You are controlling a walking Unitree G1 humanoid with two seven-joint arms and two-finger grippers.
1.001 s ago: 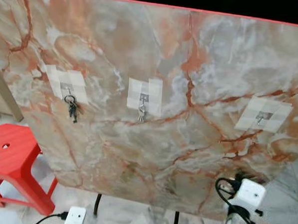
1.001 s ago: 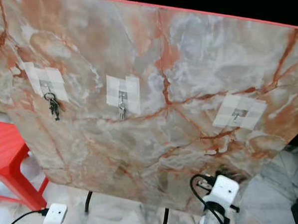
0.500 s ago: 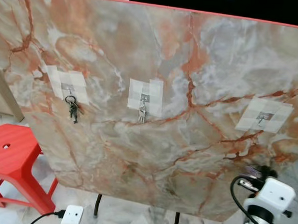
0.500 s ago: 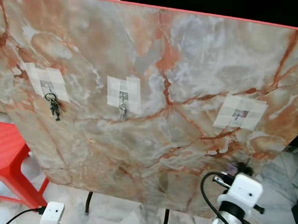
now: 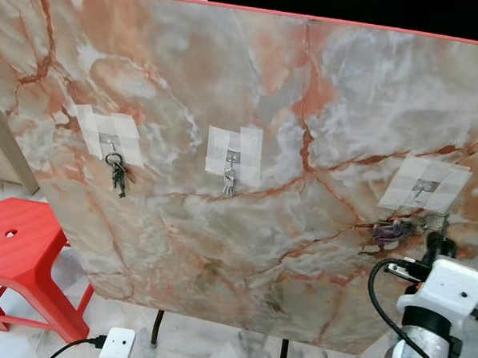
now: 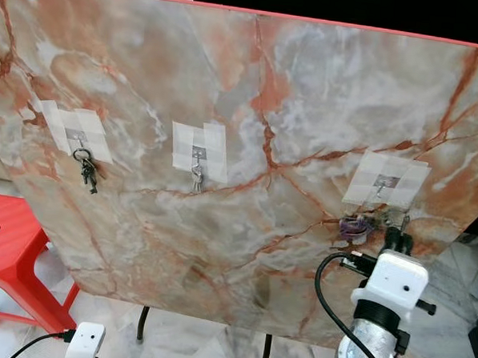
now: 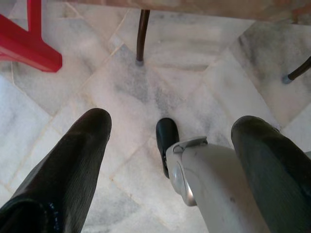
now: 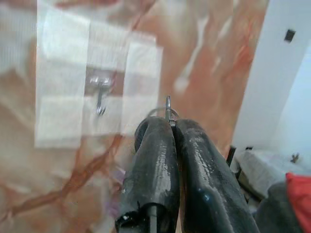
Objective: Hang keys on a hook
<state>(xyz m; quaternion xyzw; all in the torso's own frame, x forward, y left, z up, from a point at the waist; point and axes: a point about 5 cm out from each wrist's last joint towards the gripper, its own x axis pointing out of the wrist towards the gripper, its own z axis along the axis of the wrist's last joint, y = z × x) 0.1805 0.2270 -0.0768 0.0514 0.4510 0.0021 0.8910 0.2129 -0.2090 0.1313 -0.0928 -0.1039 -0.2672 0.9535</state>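
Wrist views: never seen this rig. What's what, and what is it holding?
It's a walking humanoid. The two wide pictures come from its head camera, facing a marble-patterned board with three taped hooks. Keys hang on the left hook, keys on the middle hook, and the right hook is bare. The right wrist view looks along the right gripper, shut on a key ring beside that hook. The left gripper hangs open over the floor.

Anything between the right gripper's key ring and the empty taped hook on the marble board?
Nothing. In the right wrist view the thin metal key ring pinched in the right gripper is separated from the empty taped metal hook by bare tape and marble.
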